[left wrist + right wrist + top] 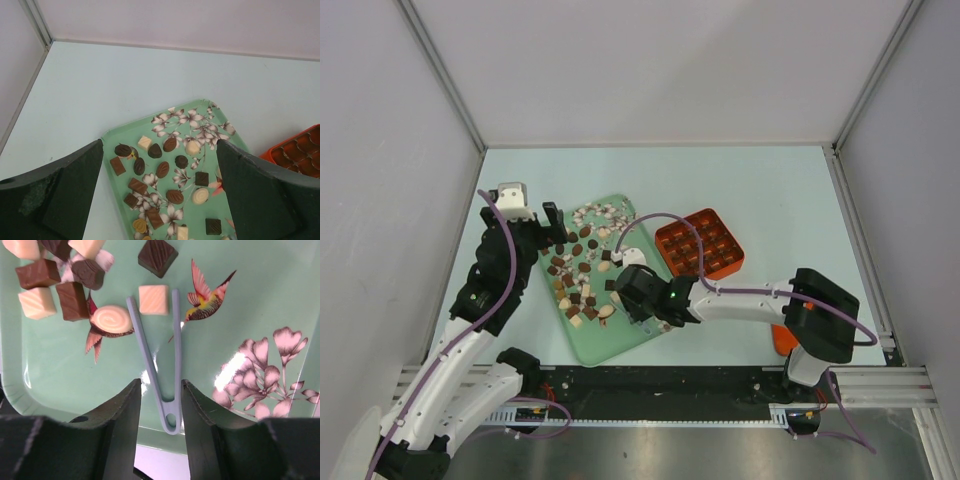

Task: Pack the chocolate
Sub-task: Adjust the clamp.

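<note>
Many small pieces of chocolate, dark, brown and cream, lie scattered on a green flowered tray. My right gripper is closing on a pair of pale blue tweezers near their hinge end. The tweezers' spread tips stand on either side of a cream square chocolate, low over the tray. In the top view this right gripper is over the tray's near right part. My left gripper is wide open and holds nothing, above the chocolate at the tray's far left.
An orange box with a grid of cells stands right of the tray and shows at the edge of the left wrist view. Another orange object is partly hidden behind the right arm. Grey walls enclose the pale table.
</note>
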Tool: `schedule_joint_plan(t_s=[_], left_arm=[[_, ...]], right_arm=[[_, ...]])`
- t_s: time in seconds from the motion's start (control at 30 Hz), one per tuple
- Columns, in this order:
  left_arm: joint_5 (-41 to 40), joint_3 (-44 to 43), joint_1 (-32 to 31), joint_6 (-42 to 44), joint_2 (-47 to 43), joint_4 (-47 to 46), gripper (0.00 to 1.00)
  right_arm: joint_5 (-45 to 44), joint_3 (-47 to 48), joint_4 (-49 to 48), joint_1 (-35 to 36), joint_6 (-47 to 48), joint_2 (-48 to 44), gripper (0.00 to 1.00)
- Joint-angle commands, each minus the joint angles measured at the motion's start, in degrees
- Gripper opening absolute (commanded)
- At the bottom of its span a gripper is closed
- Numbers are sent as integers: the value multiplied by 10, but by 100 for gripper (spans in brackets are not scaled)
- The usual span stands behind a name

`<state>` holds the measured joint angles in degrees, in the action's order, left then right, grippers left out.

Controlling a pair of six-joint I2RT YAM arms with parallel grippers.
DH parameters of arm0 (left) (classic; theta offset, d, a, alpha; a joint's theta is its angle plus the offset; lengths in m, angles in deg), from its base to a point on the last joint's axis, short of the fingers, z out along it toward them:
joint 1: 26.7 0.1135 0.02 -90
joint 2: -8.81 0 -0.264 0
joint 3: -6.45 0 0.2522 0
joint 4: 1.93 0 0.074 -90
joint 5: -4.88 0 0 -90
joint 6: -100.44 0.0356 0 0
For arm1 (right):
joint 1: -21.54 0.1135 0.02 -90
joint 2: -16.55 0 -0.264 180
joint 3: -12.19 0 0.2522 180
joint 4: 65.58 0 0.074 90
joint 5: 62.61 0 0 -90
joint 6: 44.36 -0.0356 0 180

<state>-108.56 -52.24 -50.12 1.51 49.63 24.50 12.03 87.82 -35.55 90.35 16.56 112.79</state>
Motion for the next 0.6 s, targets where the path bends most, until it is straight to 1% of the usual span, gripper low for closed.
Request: schedule_joint_plan(t_s=[0.0,0.17,0.33,0.4,0.43,0.47,0.53,0.57], left_arm=[[11,0,3,10,-5,-8,100],[13,0,4,8,-2,-8,100],[17,1,4,7,-1,-8,100],[23,2,3,3,-3,-9,100],[24,0,3,2,-2,-6,100],[27,0,4,-1,-2,-5,100],[44,0,4,-15,-2,-4,100],[52,-1,4,-21,-1,-2,100]], right_arm=[[14,24,20,-10,-19,25,39],[47,38,14,-25,-11,56,36],[57,55,31,-32,-15,93,34],[58,59,35,-35,-18,97,27],[58,60,39,-35,-19,97,22],[54,60,40,-36,-19,95,15],[50,60,44,-35,-19,81,9],[51,60,45,-34,-16,76,4]])
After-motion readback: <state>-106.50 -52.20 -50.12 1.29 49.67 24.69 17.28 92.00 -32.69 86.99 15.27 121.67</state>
